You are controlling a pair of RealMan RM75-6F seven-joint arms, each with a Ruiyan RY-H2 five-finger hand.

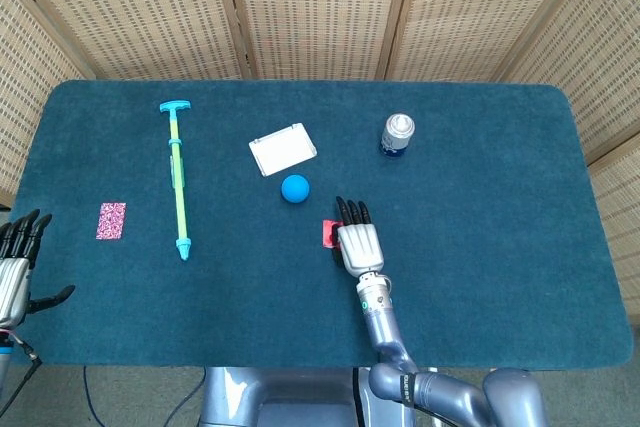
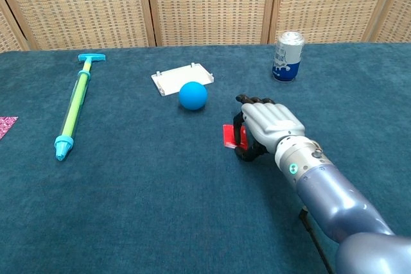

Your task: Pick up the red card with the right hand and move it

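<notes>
While the right hand (image 2: 266, 125) curls onto the red card (image 2: 231, 136), can't tell if it's actually gripped; I'd pinch firmly before lifting.

We see staged test setup, likely lab: teal felt-covered table (image 1: 500, 247), woven rattan screens (image 1: 310, 7) closing off far side, unrelated props scattered.

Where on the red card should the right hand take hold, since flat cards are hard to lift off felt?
The red card lies flat on the table, so probably at its right edge, pinched thumb under and fingertips on top. The right hand is already there, fingers curled over that edge; whether it holds the card can't be told. The left half lies bare.
</notes>
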